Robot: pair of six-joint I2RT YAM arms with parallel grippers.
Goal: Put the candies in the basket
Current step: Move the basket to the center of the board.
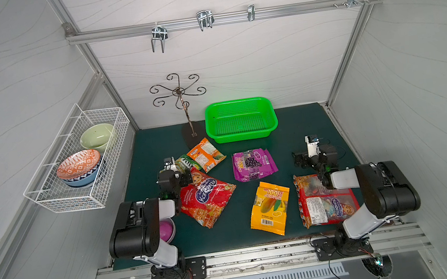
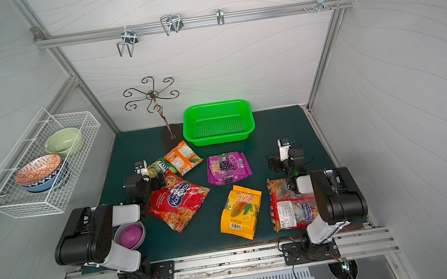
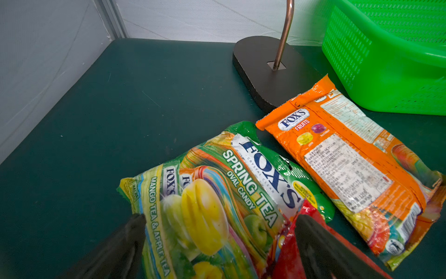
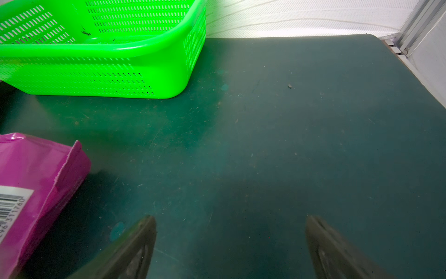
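The green basket [image 1: 245, 136] stands empty at the back of the mat. Several candies lie in front of it: an orange bag [image 1: 206, 154], a green-yellow bag [image 1: 187, 164], a purple bag [image 1: 253, 164], a yellow bag [image 1: 271, 207], and two red bags [image 1: 207, 201] [image 1: 322, 206]. My left gripper [image 3: 219, 217] is open. It hovers low over the green-yellow bag [image 3: 205, 205], with one finger [image 3: 313, 241] above the red bag's edge [image 3: 287, 253]. The orange bag [image 3: 350, 169] lies just beyond. My right gripper [image 4: 230, 218] is open over bare mat, right of the purple bag [image 4: 36, 183], with the basket [image 4: 135, 48] ahead.
A metal cup tree on a dark base [image 1: 192, 134] stands left of the basket, close to the orange bag. A white wire basket with bowls [image 1: 79, 165] hangs on the left wall. A cup with a purple ball [image 1: 166, 227] sits under my left arm.
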